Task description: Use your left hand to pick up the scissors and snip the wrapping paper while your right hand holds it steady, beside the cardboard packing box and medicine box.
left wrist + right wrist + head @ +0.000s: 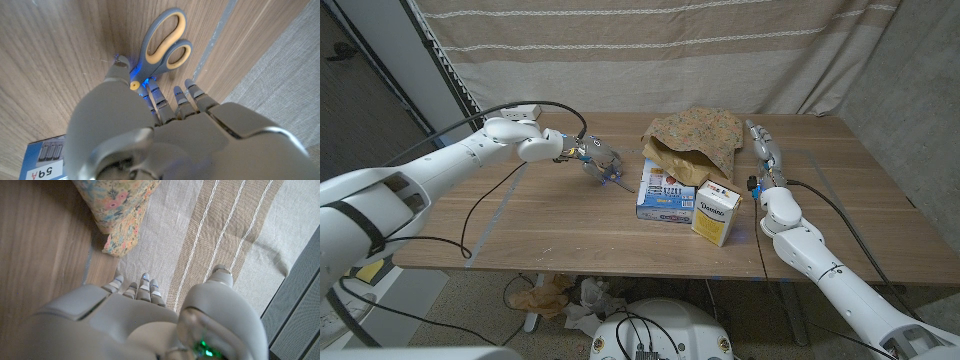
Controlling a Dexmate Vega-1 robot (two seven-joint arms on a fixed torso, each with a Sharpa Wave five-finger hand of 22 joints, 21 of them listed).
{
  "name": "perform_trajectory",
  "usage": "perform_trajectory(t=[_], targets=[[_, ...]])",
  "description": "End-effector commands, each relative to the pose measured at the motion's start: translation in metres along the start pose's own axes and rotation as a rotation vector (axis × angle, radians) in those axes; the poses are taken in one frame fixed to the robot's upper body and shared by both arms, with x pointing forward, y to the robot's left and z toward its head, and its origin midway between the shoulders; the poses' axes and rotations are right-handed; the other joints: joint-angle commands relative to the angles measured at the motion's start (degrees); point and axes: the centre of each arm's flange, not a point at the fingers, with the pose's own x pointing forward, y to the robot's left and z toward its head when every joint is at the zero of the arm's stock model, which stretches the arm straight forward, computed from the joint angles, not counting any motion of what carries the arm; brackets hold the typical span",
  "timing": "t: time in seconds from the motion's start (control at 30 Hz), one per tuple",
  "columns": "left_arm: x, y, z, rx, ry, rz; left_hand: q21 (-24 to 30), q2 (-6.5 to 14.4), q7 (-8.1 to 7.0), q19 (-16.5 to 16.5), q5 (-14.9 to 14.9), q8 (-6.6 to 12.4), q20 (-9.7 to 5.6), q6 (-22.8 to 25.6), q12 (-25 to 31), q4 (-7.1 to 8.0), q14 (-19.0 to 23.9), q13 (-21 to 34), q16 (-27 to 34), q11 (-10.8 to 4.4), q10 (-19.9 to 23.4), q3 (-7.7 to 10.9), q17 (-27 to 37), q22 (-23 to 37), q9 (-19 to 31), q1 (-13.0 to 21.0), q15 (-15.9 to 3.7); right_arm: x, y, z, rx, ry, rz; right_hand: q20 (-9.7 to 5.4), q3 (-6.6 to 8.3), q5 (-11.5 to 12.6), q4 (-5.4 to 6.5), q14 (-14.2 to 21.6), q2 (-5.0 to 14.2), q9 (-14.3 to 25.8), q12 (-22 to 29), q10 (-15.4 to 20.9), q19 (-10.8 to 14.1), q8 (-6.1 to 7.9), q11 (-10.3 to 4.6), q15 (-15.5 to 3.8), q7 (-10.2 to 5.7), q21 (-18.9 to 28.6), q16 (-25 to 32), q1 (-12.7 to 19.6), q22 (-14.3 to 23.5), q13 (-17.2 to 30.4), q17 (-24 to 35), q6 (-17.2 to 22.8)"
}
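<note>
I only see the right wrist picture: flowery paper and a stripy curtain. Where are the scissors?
Observer: The scissors lie on the table at the left hand, their handles pointing away from its fingers.
Operator: Is my right hand on the paper yet?
Observer: No. In the head view the right hand stands beside the wrapping paper, fingers straight, holding nothing.
Operator: What's in front of the paper?
Observer: Two boxes side by side: a blue-and-white box and a cream box.
</note>
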Motion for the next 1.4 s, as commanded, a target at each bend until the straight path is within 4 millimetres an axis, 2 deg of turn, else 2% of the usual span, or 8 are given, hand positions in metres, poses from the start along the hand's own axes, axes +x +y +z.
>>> perform_trajectory(t=[0.03, 0.4, 1.07, 1.2, 1.3, 1.4], targets=[[0.0005, -0.0036, 0.0014, 0.001, -0.012, -0.010, 0.2, -0.2, -0.07, 0.3, -1.2, 1.11, -4.92, 1.5, 1.0, 0.10, 1.4, 0.2, 0.5, -0.01, 2.0, 0.65, 0.2, 0.0, 0.5, 1.0, -10.15, -0.0021, 0.0005, -0.0004, 0.002, -0.003, -0.004, -0.12, -0.41, -0.2, -0.07, -0.5, 0.08, 0.2, 0.1, -0.2, -0.6, 0.29, 0.26, -0.12, 0.11, 0.3, 0.4, -0.2, 0.3, 0.1, 0.2, 0.2], [0.0001, -0.0037, -0.0057, 0.011, 0.009, -0.009, 0.3, 0.1, -0.04, 0.6, -2.1, 2.13, -5.26, 2.3, 2.2, -0.25, 3.1, 0.8, 0.8, 0.00, 4.2, 1.37, 0.5, -0.1, 1.2, 2.3, -10.36, -0.0006, 0.0056, -0.0007, -0.002, 0.002, 0.008, -0.06, -0.43, -0.2, -0.05, -0.7, 0.09, 0.2, 0.1, -0.4, -0.8, 0.24, 0.03, -0.14, 0.13, 0.3, 0.4, -0.2, 0.3, 0.1, 0.2, 0.1], [0.0007, -0.0098, -0.0027, 0.012, -0.001, -0.033, 0.3, -0.3, -0.02, 0.8, -2.7, 3.55, -5.19, 3.5, 3.5, -0.55, 4.7, 1.6, 1.0, 0.02, 5.9, 2.00, 0.8, -0.1, 2.2, 3.8, -10.40, -0.0040, 0.0046, -0.0068, -0.001, 0.018, 0.000, -0.05, -0.45, -0.2, -0.03, -0.9, 0.14, 0.2, 0.1, -0.6, -0.9, 0.21, 0.08, -0.11, 0.03, 0.3, 0.4, -0.2, 0.3, 0.1, 0.2, 0.0], [0.0008, -0.0114, -0.0020, 0.011, -0.002, -0.037, 0.4, -0.6, -0.03, 1.2, -3.0, 4.33, -5.31, 4.2, 4.1, -0.57, 5.4, 2.0, 1.0, 0.02, 6.7, 2.20, 1.0, 0.0, 2.7, 4.3, -10.37, -0.0044, 0.0045, -0.0068, 0.000, 0.018, -0.003, -0.06, -0.45, -0.2, -0.02, -0.9, 0.14, 0.2, 0.1, -0.5, -0.9, 0.21, 0.12, -0.05, 0.03, 0.3, 0.4, -0.2, 0.3, 0.1, 0.2, 0.0], [0.0009, -0.0121, -0.0008, 0.010, -0.004, -0.037, 0.4, -0.9, -0.02, 1.2, -3.1, 4.42, -5.08, 4.2, 4.1, -0.61, 5.5, 2.1, 0.9, 0.02, 6.7, 2.19, 1.0, 0.0, 2.8, 4.5, -10.34, -0.0046, 0.0043, -0.0067, 0.003, 0.018, -0.005, -0.06, -0.45, -0.2, -0.02, -0.9, 0.15, 0.2, 0.1, -0.6, -1.0, 0.21, 0.15, -0.08, 0.03, 0.3, 0.4, -0.2, 0.3, 0.1, 0.2, 0.0], [0.0010, -0.0125, 0.0000, 0.001, -0.003, -0.033, 0.3, -1.6, 0.06, 0.8, -3.1, 4.33, -3.89, 2.9, 4.3, -0.25, 5.6, 2.4, 0.8, 0.05, 6.4, 1.93, 1.2, 0.1, 3.3, 4.3, -10.13, -0.0048, 0.0045, -0.0069, 0.003, 0.017, -0.003, -0.04, -0.46, -0.2, -0.03, -0.9, 0.15, 0.2, 0.1, -0.6, -1.0, 0.20, -0.04, -0.16, 0.00, 0.4, 0.4, -0.2, 0.3, 0.1, 0.2, 0.0]])
